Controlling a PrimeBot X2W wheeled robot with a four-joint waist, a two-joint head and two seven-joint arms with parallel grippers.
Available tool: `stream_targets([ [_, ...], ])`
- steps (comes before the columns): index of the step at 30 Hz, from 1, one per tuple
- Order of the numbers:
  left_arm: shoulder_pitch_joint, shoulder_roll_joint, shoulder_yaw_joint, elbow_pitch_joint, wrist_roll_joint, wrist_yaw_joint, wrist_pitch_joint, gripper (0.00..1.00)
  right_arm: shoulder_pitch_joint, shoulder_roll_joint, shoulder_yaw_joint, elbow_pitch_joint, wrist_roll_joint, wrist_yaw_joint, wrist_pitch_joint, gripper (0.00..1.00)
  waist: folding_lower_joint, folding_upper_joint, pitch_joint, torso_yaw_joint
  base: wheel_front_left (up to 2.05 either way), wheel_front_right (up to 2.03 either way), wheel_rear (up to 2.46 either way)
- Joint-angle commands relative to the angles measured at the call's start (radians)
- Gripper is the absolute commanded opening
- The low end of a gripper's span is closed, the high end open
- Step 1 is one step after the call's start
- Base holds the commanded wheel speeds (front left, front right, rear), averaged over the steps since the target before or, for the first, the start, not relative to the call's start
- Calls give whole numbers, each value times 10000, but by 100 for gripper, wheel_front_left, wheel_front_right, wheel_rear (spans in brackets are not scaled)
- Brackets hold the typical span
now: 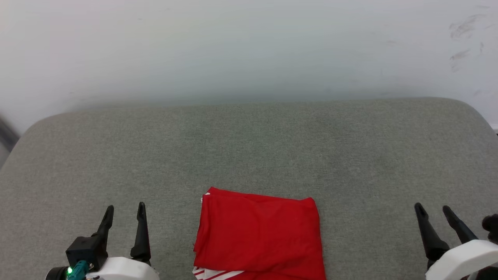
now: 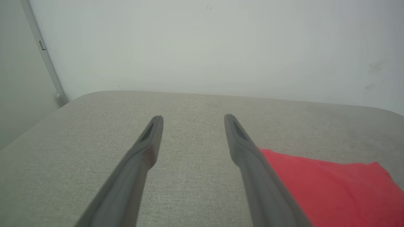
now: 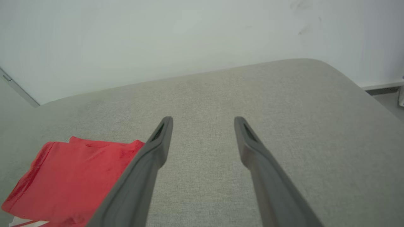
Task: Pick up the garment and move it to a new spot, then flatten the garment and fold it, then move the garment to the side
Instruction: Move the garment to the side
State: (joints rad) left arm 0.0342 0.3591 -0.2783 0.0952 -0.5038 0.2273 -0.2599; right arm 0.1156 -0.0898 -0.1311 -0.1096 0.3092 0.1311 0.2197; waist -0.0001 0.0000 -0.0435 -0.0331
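On my left gripper (image 1: pixel 125 206) the fingers are spread wide with nothing between them, and my right gripper (image 1: pixel 432 206) is the same. Each hovers over the near edge of the grey padded surface (image 1: pixel 249 147), one toward each near corner, both apart from the cloth. Between them, at the middle of that near edge, the garment (image 1: pixel 258 237) lies as a compact red rectangle, striped trim peeking out nearest me. I read it as folded, so open jaws suit what I judge comes next: moving it aside.
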Motion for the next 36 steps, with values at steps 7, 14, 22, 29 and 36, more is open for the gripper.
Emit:
stream_targets([
  [7, -322, -465, 461, -289, 387, -259, -68, 100, -810, -421, -1638, 2411, 2148, -4, 2323, 100, 1, 0, 282, 680, 0, 0, 0],
  [14, -674, -868, 756, -238, 815, -697, -59, 100, -1953, 44, -2603, 5079, 3924, -6, 5607, 100, 1, 0, 771, 1459, 0, 0, 0],
  [22, -1198, -1276, 981, -15, 1233, -1169, -58, 100, -3207, 417, -1416, 6231, 6518, -7, 7028, 100, 1, 0, 1504, 2054, 0, 0, 0],
  [29, -1360, -1512, 1229, 215, 1524, -1450, -59, 100, -3465, 434, 433, 6355, 7510, -9, 6589, 8, 1, 0, 1615, 2210, 0, 0, 0],
  [36, -1158, -1641, 1385, 380, 1812, -1636, -51, 100, -3491, -249, 1613, 5403, 6509, -6, 5423, 0, 1, 0, 1361, 1882, 0, 0, 0],
])
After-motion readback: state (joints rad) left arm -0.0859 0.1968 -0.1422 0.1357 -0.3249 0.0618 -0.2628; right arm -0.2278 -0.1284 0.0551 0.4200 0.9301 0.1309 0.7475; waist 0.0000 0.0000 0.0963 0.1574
